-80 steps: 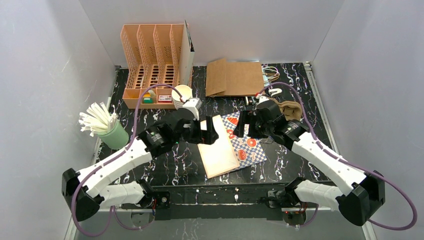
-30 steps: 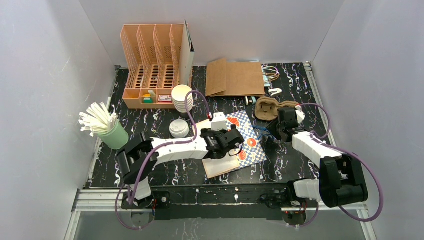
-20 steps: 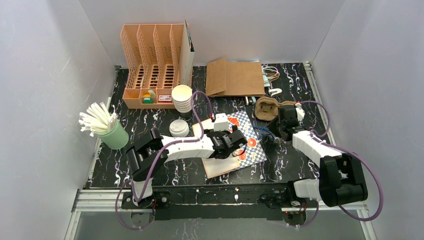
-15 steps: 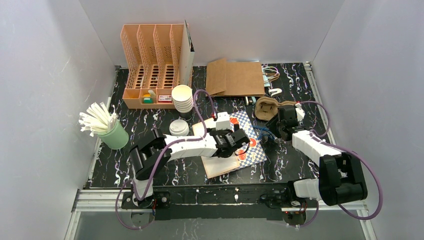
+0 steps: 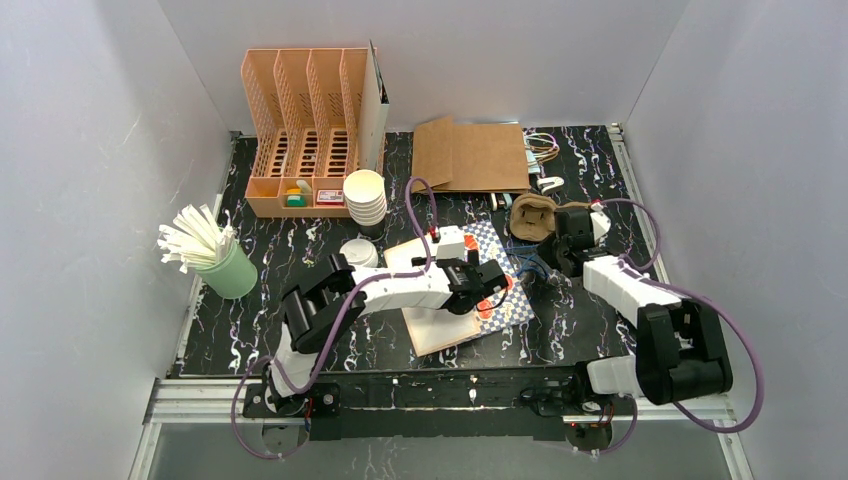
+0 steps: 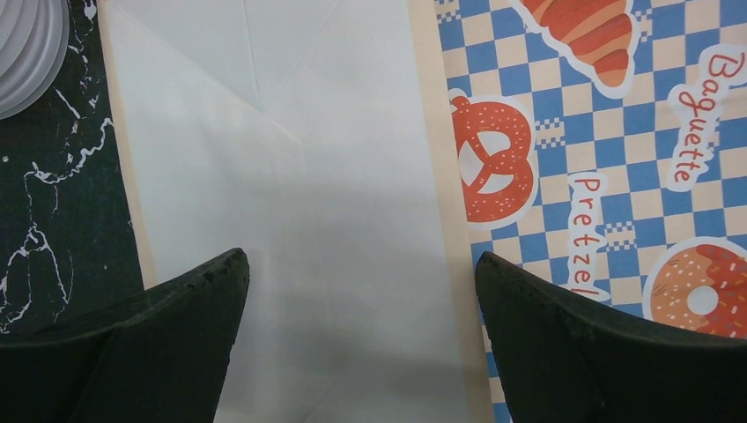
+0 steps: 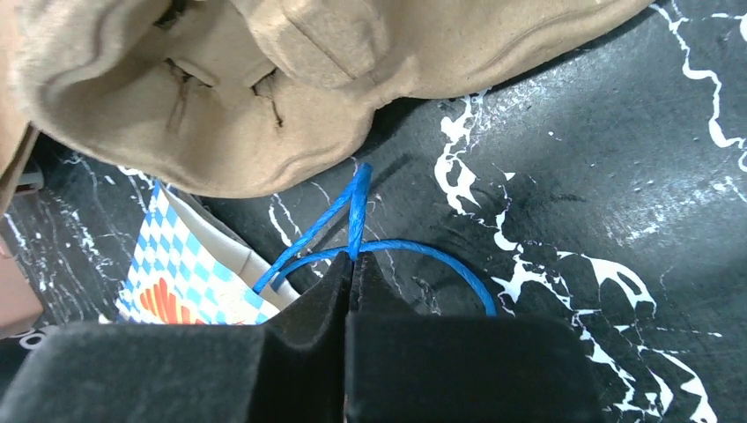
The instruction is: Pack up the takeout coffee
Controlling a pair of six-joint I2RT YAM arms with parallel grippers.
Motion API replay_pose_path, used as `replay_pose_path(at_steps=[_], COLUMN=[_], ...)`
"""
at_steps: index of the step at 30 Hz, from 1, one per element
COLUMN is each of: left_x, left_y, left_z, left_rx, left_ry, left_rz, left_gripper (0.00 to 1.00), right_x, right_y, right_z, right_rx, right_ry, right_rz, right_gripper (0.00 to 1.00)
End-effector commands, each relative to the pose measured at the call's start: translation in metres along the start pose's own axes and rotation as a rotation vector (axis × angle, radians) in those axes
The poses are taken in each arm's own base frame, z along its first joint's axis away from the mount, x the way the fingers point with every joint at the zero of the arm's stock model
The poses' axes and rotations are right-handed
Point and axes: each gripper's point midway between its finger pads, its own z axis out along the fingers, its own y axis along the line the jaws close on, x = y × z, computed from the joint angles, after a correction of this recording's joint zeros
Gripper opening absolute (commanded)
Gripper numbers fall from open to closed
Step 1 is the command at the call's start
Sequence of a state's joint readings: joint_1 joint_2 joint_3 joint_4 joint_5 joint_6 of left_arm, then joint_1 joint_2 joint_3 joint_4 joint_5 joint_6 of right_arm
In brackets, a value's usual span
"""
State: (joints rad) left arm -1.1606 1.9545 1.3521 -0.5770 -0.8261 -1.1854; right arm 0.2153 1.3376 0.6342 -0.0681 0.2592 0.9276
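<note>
There, the pulp tray (image 5: pixel 528 216) lies — lengthwise left-right.

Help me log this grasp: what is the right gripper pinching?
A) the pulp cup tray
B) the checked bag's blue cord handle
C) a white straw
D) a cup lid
B: in the right wrist view the right gripper is shut on the blue cord handle, the pulp tray untouched beyond.

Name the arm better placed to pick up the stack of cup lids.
Left. The left hand is open above the flat white bag, with the stack of cup lids just beside it; the right hand is shut on the blue handle, farther away.
</note>
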Motion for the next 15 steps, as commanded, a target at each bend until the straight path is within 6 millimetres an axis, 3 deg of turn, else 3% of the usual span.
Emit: replay_pose_path(at_steps=[1, 8, 15], left_x=[-0.015, -0.032, -0.049], left_y=[0.014, 0.029, 0.057], left_z=[-0.002, -0.022, -0.05], left_rx=[-0.069, -0.045, 0.016], left_ry=[-0.06, -0.052, -0.049], left_rz=[0.027, 0.031, 0.008], left_gripper=[0.97, 0.84, 0.78], right_x=[-0.034, -0.07, -0.105], right_y=[0.025, 0.039, 0.066], right_z=[-0.025, -0.066, -0.12], right_rx=[-0.087, -0.14, -0.242], right_ry=[-0.103, -0.226, -0.326], right_rz=[-0.007, -0.045, -0.091], right_gripper=[0.01, 0.01, 0.01])
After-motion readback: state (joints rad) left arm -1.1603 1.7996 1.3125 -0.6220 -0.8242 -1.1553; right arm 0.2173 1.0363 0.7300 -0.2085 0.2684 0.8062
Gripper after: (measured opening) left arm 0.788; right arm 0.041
